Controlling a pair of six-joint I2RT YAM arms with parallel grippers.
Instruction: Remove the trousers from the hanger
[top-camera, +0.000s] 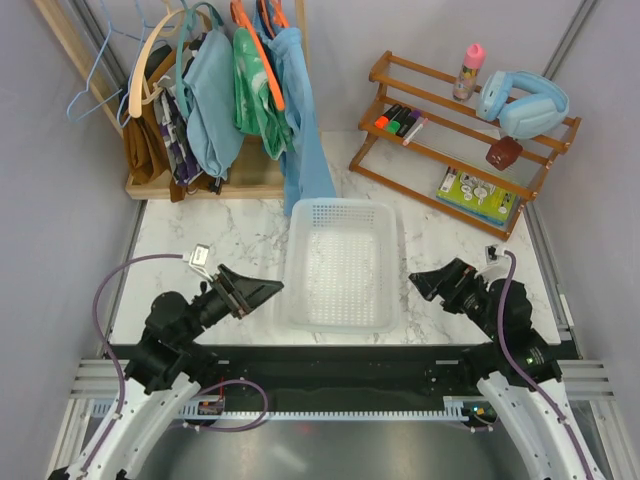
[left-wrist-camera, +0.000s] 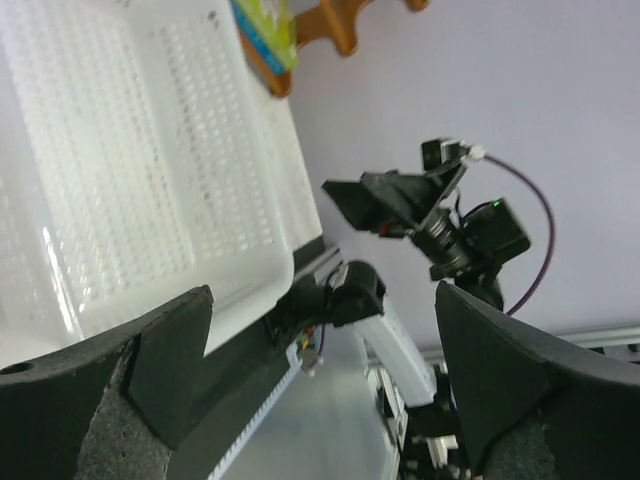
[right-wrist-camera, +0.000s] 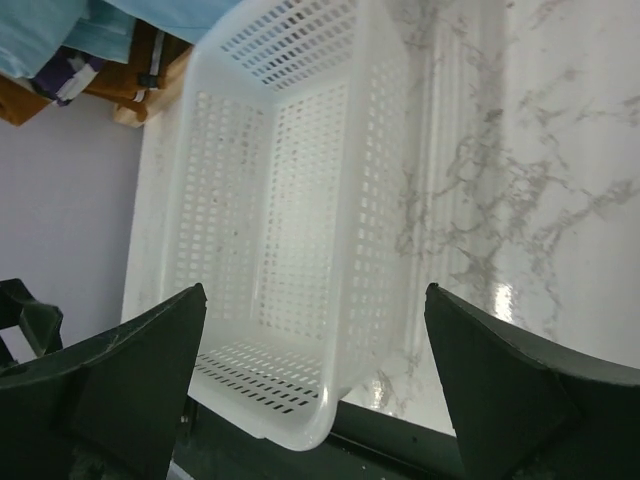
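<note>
Left claw (top-camera: 268, 291) hovers well above the worktop (top-camera: 200, 235), just beside the near left corner of a white perforated basket (top-camera: 345, 206). Its wrist view shows the two dark fingers spread wide with nothing between them. The right claw (top-camera: 418, 283) sits at the basket's opposite side, near its right wall and pointing in toward it, also spread wide and holding nothing. The two claws face each other across the basket, whose inside looks bare in both wrist views. The trousers (top-camera: 252, 95), bright green with white blotches, hang at the back left on the orange hanger (top-camera: 263, 62), whose arm slants across the top of the fabric. The hanger is hooked among others over a wooden rack (top-camera: 75, 55). A light-blue garment (top-camera: 212, 100) hangs just to the left of the trousers, and another light-blue garment (top-camera: 300, 120) just to the right, reaching down to the worktop behind the basket. The trousers are well apart from both claws, beyond the far rim of the basket. At the back right stands a wooden shelf (top-camera: 400, 165) carrying light-blue headphones (top-camera: 525, 105) and some smaller items.
</note>
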